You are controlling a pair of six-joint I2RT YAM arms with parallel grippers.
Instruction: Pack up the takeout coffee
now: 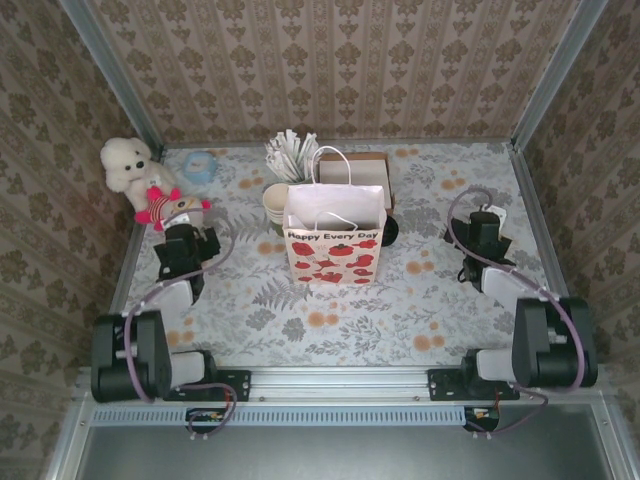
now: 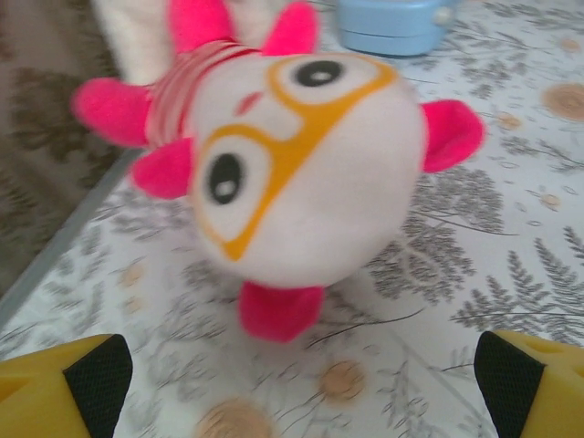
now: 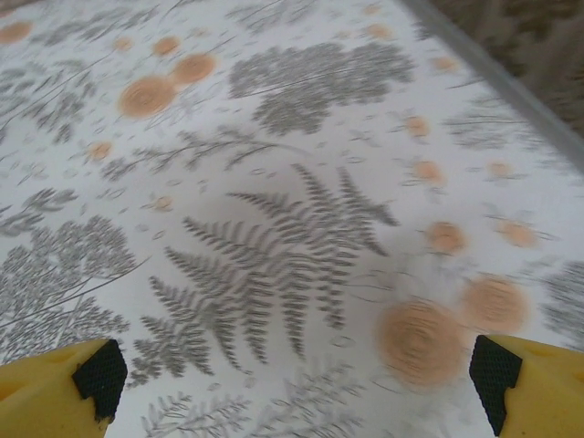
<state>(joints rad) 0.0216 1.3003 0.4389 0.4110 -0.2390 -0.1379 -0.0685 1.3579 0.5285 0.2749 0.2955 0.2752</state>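
Left gripper (image 2: pixel 299 388): jaws fully spread, nothing between them, positioned above the fern-patterned table (image 1: pixel 330 320). A pink-and-white plush toy (image 2: pixel 301 173) lies directly ahead of it, with a white teddy bear (image 1: pixel 128 165) and a light blue object (image 2: pixel 392 23) beyond.

Right gripper (image 3: pixel 297 379): jaws fully spread, empty, over bare tabletop at the right side.

A paper bag (image 1: pixel 333 240) printed "Happy Every Day" stands upright and open at table centre. Behind it are a stack of cups (image 1: pixel 275 203), a bundle of white sticks (image 1: pixel 290 155) and a brown box (image 1: pixel 355 170).

The takeout coffee (image 1: pixel 389 231) appears as a dark round shape just beside the bag's right rear edge, mostly hidden.
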